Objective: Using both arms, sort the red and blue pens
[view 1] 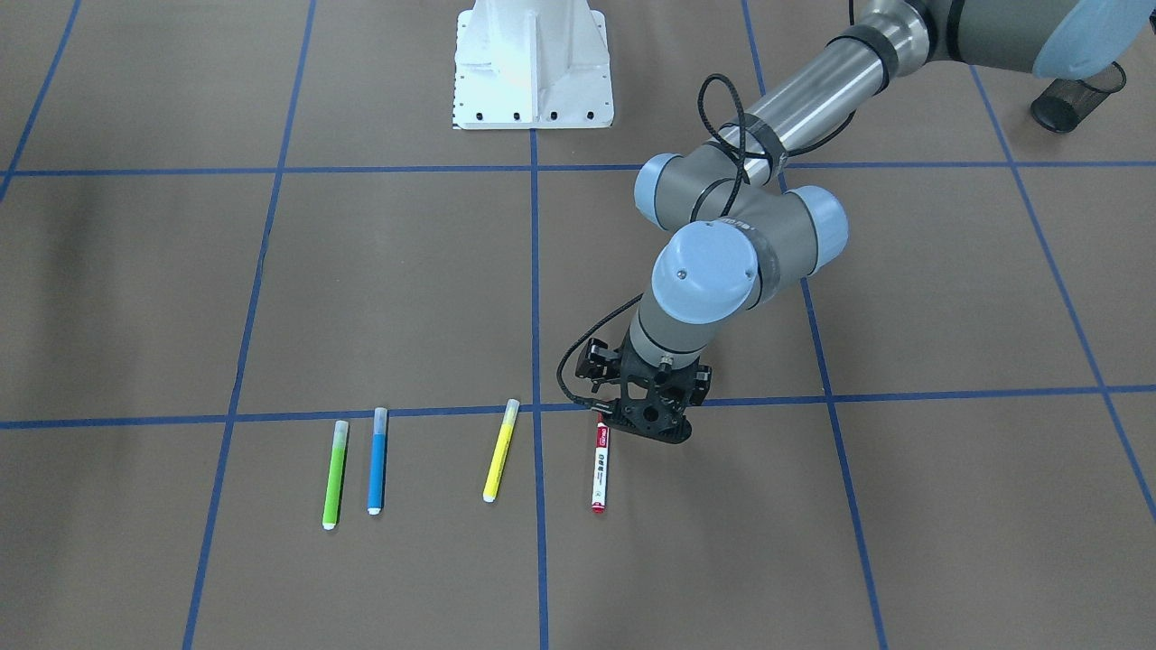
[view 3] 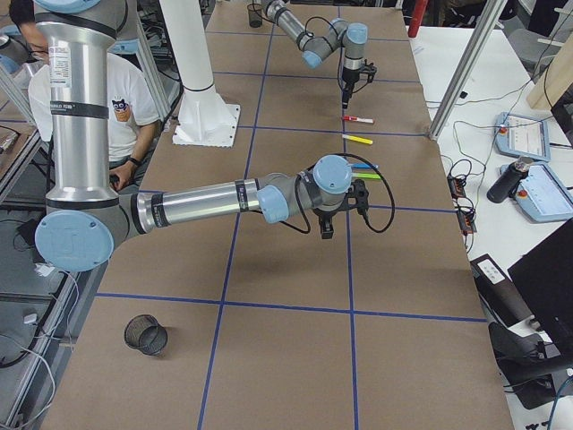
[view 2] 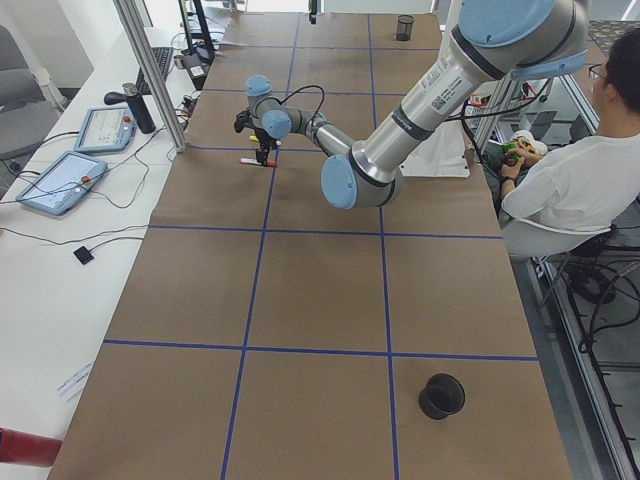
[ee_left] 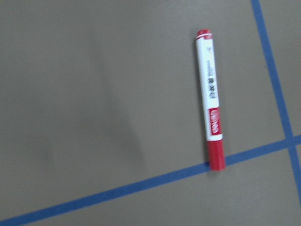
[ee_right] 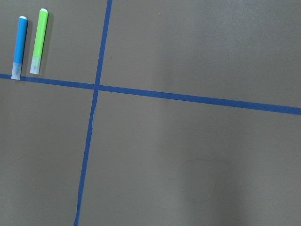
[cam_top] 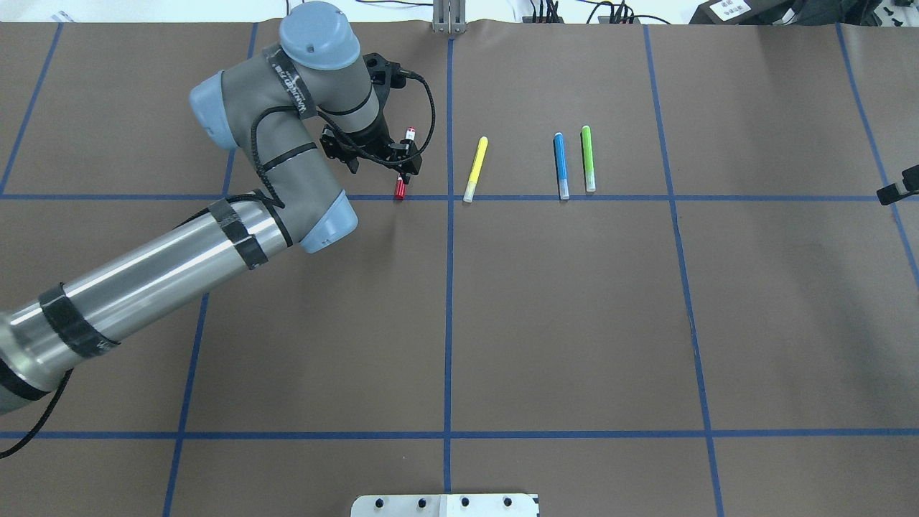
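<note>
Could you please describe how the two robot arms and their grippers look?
Both arms are made of grey and silver tubes with light blue round caps on the joints. On the left arm, bands of black tape hold a black cable, which runs in loops to the left gripper. The right arm looks the same. The right gripper is black too.

table [cam_top: 574, 323]: brown, blue-taped grid | side bench [view 2: 30, 300] (white, cabled) | seated person [view 2: 585, 185]

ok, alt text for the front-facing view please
The left gripper hangs just over one end of the red marker on a brown table gridded with blue tape. A yellow pen, blue pen and green pen lie parallel beside it.
</note>
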